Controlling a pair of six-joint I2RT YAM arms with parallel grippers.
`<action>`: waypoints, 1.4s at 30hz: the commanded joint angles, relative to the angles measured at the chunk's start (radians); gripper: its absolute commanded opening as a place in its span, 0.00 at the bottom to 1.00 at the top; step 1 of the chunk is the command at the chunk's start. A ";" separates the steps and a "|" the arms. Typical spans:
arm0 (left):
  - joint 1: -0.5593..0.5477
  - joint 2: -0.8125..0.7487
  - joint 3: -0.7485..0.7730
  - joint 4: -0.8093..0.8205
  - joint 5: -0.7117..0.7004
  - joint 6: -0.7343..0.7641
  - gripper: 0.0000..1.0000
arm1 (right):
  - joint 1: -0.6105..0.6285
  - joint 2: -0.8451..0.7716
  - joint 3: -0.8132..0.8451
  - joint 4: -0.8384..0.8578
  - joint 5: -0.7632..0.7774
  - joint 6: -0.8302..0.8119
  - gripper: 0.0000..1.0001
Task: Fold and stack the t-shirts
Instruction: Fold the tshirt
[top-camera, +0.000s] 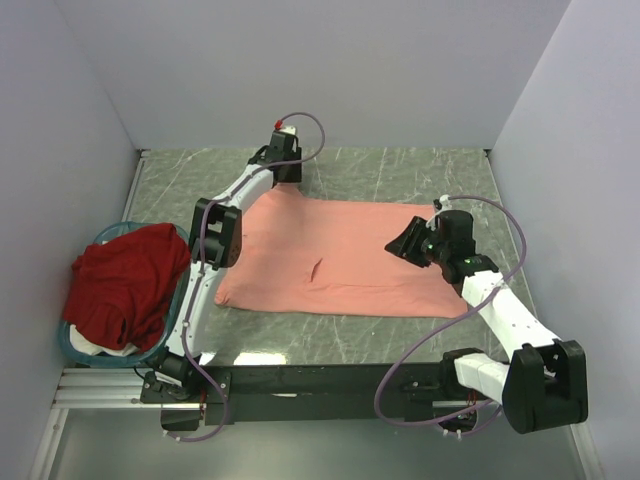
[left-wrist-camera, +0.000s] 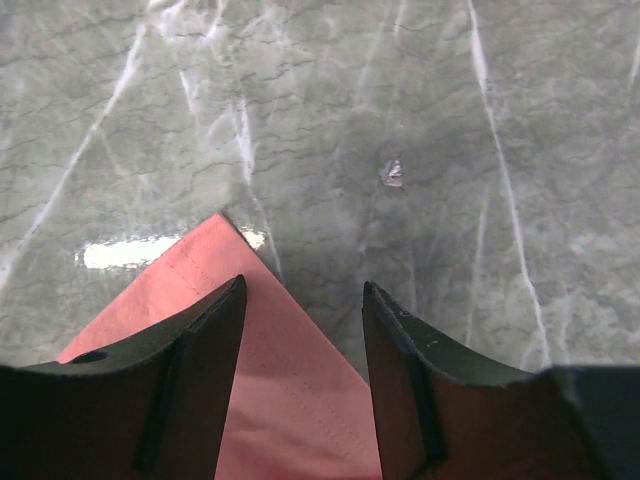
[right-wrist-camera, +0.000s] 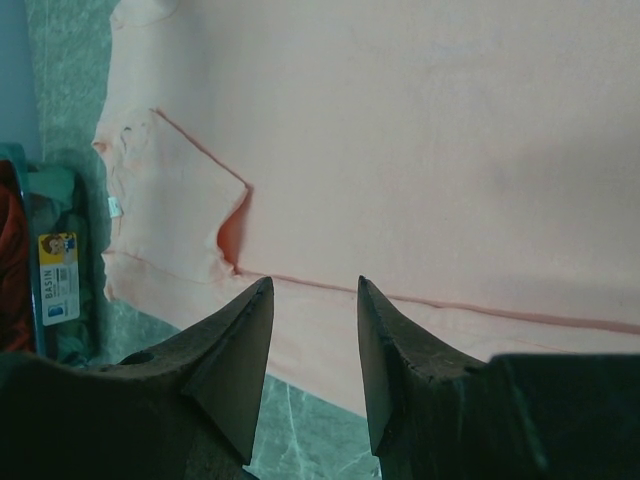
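Note:
A salmon-pink t-shirt (top-camera: 340, 255) lies spread flat in the middle of the marble table (top-camera: 400, 175). A dark red t-shirt (top-camera: 125, 285) is bunched up in the teal basket (top-camera: 75, 345) at the left. My left gripper (top-camera: 285, 175) hangs over the pink shirt's far left corner. In the left wrist view that gripper (left-wrist-camera: 303, 290) is open and the shirt corner (left-wrist-camera: 280, 370) lies flat on the table below the gap. My right gripper (top-camera: 402, 245) is at the shirt's right side. Its fingers (right-wrist-camera: 312, 285) stand open above the pink shirt (right-wrist-camera: 400, 150) near a folded seam, holding nothing.
The basket (right-wrist-camera: 40, 190) with a label on its rim shows at the left of the right wrist view, the red t-shirt (right-wrist-camera: 10, 250) inside it. White walls close in the table on three sides. Bare marble (left-wrist-camera: 420, 150) lies beyond the shirt corner.

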 joint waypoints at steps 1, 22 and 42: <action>-0.015 0.038 0.040 -0.052 -0.071 0.009 0.55 | 0.007 0.015 0.008 0.046 -0.024 -0.007 0.46; -0.035 0.051 0.034 0.000 -0.225 0.089 0.05 | 0.007 0.047 0.009 0.063 -0.031 -0.006 0.46; -0.034 -0.206 -0.094 0.223 -0.259 0.068 0.00 | 0.006 0.052 0.012 0.059 0.029 -0.009 0.46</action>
